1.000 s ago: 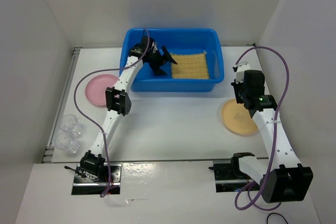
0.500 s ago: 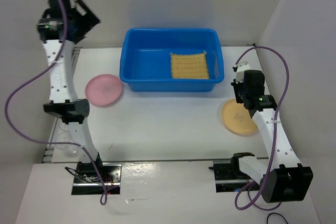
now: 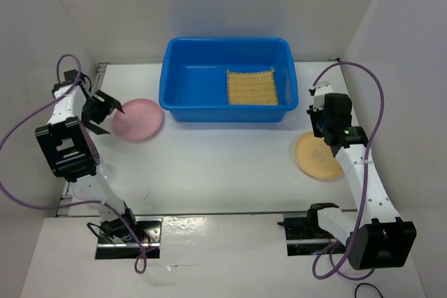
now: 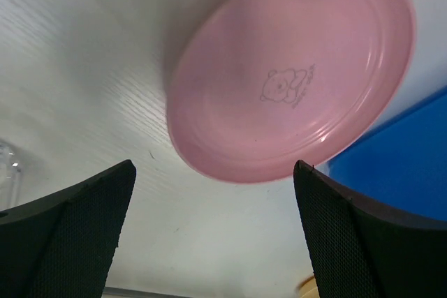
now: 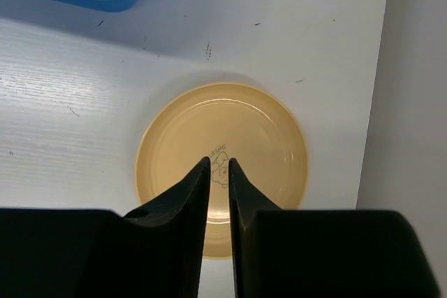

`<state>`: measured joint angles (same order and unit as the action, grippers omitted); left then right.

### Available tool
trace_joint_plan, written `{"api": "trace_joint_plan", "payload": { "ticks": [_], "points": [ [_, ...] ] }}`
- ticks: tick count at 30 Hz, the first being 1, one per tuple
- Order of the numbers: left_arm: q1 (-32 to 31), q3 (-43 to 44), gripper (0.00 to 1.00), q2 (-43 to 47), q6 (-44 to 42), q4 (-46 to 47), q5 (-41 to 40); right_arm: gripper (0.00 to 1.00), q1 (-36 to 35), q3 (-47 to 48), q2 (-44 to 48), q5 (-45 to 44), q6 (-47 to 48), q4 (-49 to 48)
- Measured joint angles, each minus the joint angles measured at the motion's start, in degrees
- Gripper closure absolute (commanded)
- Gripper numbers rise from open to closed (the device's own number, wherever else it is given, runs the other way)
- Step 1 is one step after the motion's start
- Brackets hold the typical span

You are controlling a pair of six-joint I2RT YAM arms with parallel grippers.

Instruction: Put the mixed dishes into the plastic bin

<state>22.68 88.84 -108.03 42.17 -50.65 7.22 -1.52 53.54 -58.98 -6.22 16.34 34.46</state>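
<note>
Within the last second the left gripper (image 3: 110, 118) has left the large bright blue rectangular plastic bin (image 3: 223, 41) at 12 o'clock. The square yellow-tan woven bamboo mat (image 3: 252, 88) now lies inside the bin.

The gripper hangs at the 9 o'clock edge of the round pink plate (image 3: 140, 119), fingers spread wide and empty. By judgement, the pink plate is the next pick.

The right gripper (image 5: 218, 165) is unchanged, fingers nearly together and holding nothing, over the round yellow-tan plate (image 5: 265, 137) at 3 o'clock.

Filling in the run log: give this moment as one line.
bin: mat inside | left fingers: open, at pink plate | right fingers: shut, above tan plate | plates: on table
</note>
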Motion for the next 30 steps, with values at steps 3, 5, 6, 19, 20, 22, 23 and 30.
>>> {"api": "trace_joint_plan", "payload": {
  "ticks": [3,5,6,19,20,22,23,30],
  "points": [
    [3.0,0.3,0.0,1.2,-0.3,2.3,1.0,0.78,0.0,0.0,0.0,0.1,0.0,-0.2],
    [3.1,1.0,0.0,1.2,-0.6,4.5,1.2,0.77,0.0,0.0,0.0,0.5,0.0,-0.2],
    [2.8,1.0,0.0,1.2,-1.0,5.2,1.4,0.77,0.0,0.0,-0.1,0.6,0.0,-0.2],
    [1.6,-2.4,0.0,0.7,-1.3,6.6,-6.6,0.71,0.0,0.0,-1.0,1.1,0.1,-0.2],
    [1.5,-1.9,0.0,0.7,-1.3,6.1,-7.9,0.71,0.0,0.0,-1.1,1.1,0.1,-0.2],
    [1.2,-0.9,0.0,0.7,-1.3,5.0,-9.7,0.69,0.0,0.0,-1.3,1.1,0.1,-0.2],
    [1.6,-0.6,0.0,0.7,-1.4,4.9,-9.7,0.69,0.0,0.0,-1.3,1.1,0.1,-0.2],
    [3.0,-2.0,0.06,0.7,-1.7,5.3,-7.2,0.67,0.0,0.0,-1.6,1.6,0.2,-0.2]
  ]
}}
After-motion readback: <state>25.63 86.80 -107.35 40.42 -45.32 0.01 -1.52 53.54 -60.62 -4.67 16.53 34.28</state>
